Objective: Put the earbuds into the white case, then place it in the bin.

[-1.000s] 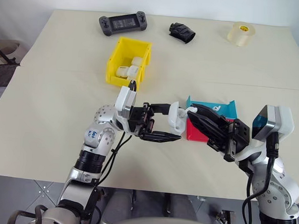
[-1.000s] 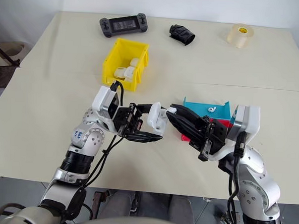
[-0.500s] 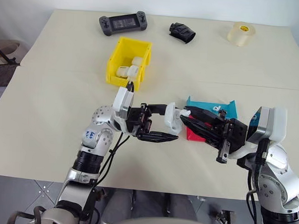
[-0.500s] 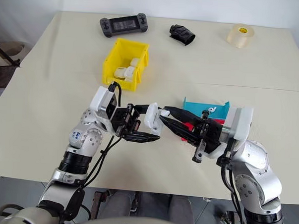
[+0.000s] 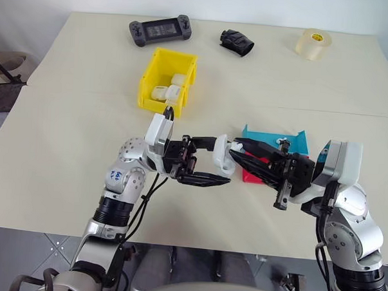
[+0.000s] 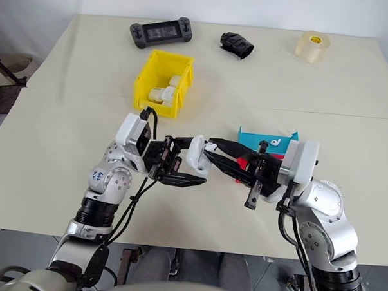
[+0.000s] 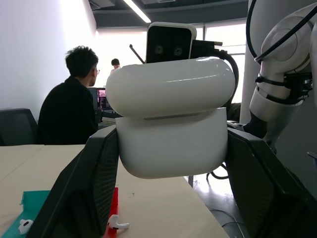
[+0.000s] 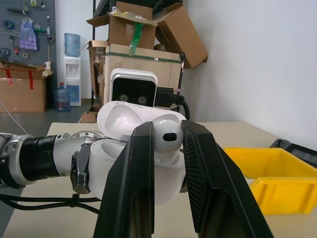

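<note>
Left gripper [image 5: 214, 164] fingers clamped on the open white case [image 5: 223, 154]; right gripper [image 8: 166, 148] pinching one earbud [image 8: 166, 135] at its mouth. Second earbud [image 7: 118, 223] and yellow bin [image 5: 166, 80] drop still left.

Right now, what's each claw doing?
Left claw: shut on the white case, lid open.
Right claw: shut on an earbud at the case.

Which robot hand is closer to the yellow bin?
Left. The left gripper sits just in front of the yellow bin, holding the white case. The right gripper is farther off, by the blue tray.
</note>
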